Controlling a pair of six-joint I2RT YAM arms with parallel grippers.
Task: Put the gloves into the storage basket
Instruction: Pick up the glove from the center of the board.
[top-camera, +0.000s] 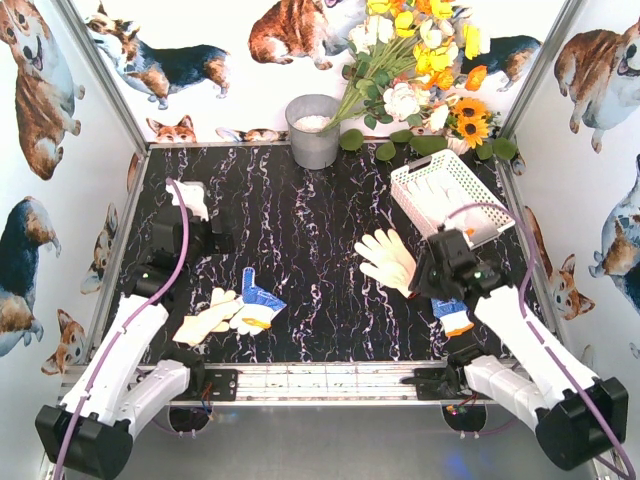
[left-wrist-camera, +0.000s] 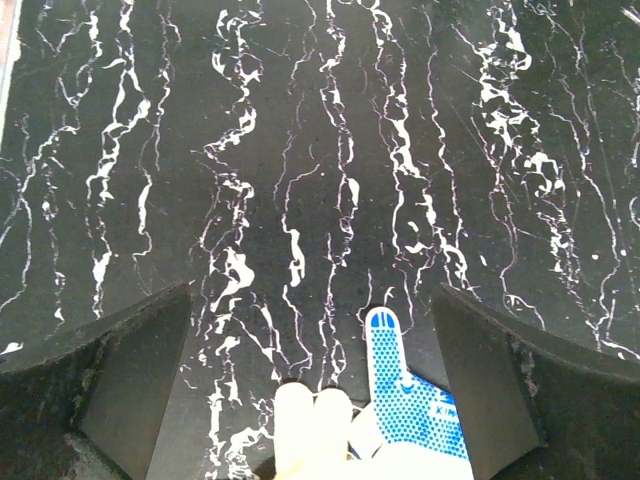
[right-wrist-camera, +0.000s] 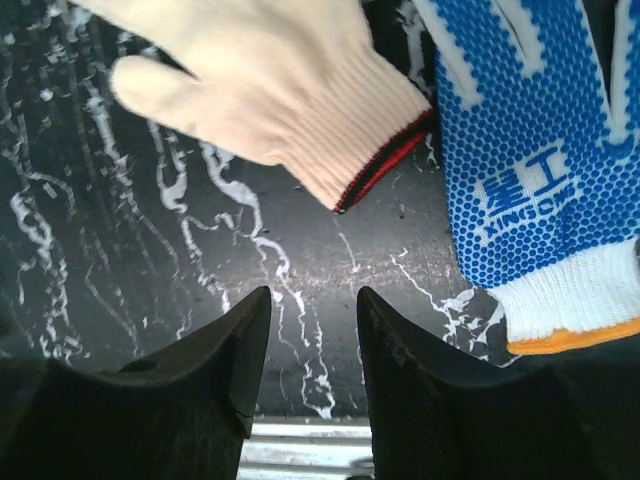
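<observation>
— Right gripper (right-wrist-camera: 312, 320), jaws narrow, empty; blue dotted glove (right-wrist-camera: 540, 170) at one o'clock, cream knit glove (right-wrist-camera: 270, 90) at eleven.
— Left gripper (left-wrist-camera: 312, 300)?
— Wide, empty, glove pile (top-camera: 235, 310) at six. White lattice basket (top-camera: 408, 200) at the table's back right, gloves inside.

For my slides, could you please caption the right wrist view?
Empty right gripper near cream knit glove and blue dotted glove on marble table.

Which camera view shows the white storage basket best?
Top external: the storage basket sits nearly whole at back right, lattice walls visible. Neither wrist camera catches any of it.
</observation>
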